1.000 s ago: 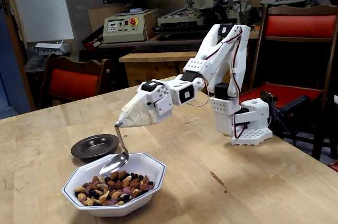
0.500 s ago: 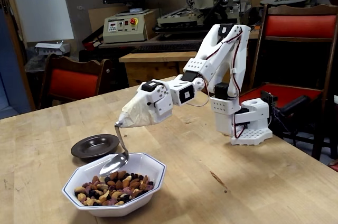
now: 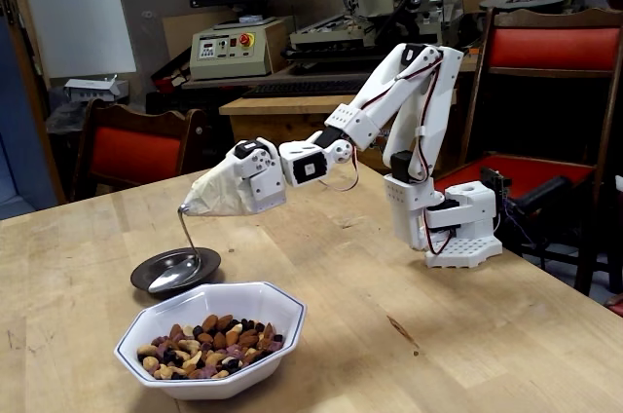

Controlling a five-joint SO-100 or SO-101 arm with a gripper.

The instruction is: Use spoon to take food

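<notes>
Spoon (image 3: pixel 179 272) hanging over dark saucer (image 3: pixel 175 270), bowl of spoon at or just above saucer centre (contact unclear). Handle rising to taped gripper (image 3: pixel 195 204); fingers hidden under beige wrap, spread not readable, spoon fixed at wrap tip. Looks like tipping step: keeping spoon over saucer middle, rolling wrist slowly. Food (image 3: pixel 208 346) sitting in white bowl (image 3: pixel 282 320), right of spoon.

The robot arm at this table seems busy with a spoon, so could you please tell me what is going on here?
The white arm's claw, wrapped in beige tape, carries a metal spoon whose bowl now sits over the small dark saucer. I cannot tell whether the spoon holds anything. The mixed nuts lie in the white octagonal bowl at the front of the wooden table, beside the saucer.
</notes>
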